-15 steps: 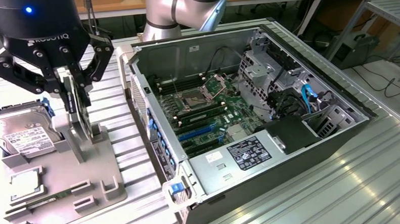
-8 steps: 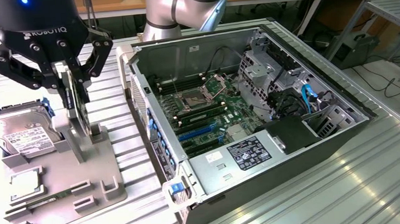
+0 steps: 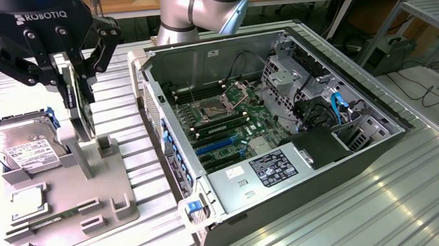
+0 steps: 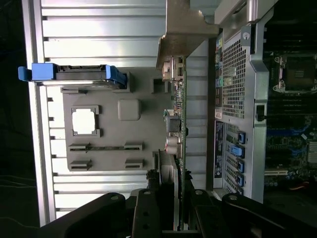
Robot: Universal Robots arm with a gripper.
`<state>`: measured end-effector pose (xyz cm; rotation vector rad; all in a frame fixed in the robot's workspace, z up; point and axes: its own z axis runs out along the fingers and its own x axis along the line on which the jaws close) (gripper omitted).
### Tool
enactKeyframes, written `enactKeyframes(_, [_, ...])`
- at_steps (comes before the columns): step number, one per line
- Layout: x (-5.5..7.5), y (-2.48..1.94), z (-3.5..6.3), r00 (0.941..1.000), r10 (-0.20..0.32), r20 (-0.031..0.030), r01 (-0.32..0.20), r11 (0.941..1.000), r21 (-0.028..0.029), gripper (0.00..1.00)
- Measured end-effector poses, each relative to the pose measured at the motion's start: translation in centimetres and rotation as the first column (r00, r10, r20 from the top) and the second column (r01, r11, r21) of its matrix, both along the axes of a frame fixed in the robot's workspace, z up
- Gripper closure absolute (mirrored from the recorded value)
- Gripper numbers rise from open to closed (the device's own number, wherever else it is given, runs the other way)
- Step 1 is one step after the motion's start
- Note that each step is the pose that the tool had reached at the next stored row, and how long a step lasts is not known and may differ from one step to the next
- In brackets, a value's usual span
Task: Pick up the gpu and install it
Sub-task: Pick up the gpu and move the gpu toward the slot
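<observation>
Green PCB gpu (image 3: 79,109) stands on edge between claw (image 3: 75,85) fingers, clamped across both faces near top edge. Likely light, stiff, fragile: hold bare board only, squeeze gently. Silver bracket (image 4: 184,29) at far end from claw. Grey tray (image 3: 63,188) directly below claw.

The black tool (image 3: 71,79) hangs at the exterior view's upper left and points straight down. Its two jointed fingers (image 3: 96,53) are drawn partway together and clamp the flat faces of the upright gpu (image 3: 81,115). Behind it, the silver-grey arm (image 3: 199,10) bends at a thick round joint near the top edge of that view, while from the wrist the fingers flank the gpu, which is seen edge-on.
</observation>
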<state>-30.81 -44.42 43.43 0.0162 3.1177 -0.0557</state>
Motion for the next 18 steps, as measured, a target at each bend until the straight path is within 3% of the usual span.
enactKeyframes(9, [0.0, 0.0, 1.65, 1.0, 0.0, -0.0001, 0.0, 1.0, -0.0001, 0.72])
enactKeyframes(18, [0.0, 0.0, 1.67, 1.0, 0.0, -0.0001, 0.0, 1.0, 0.0, 0.72])
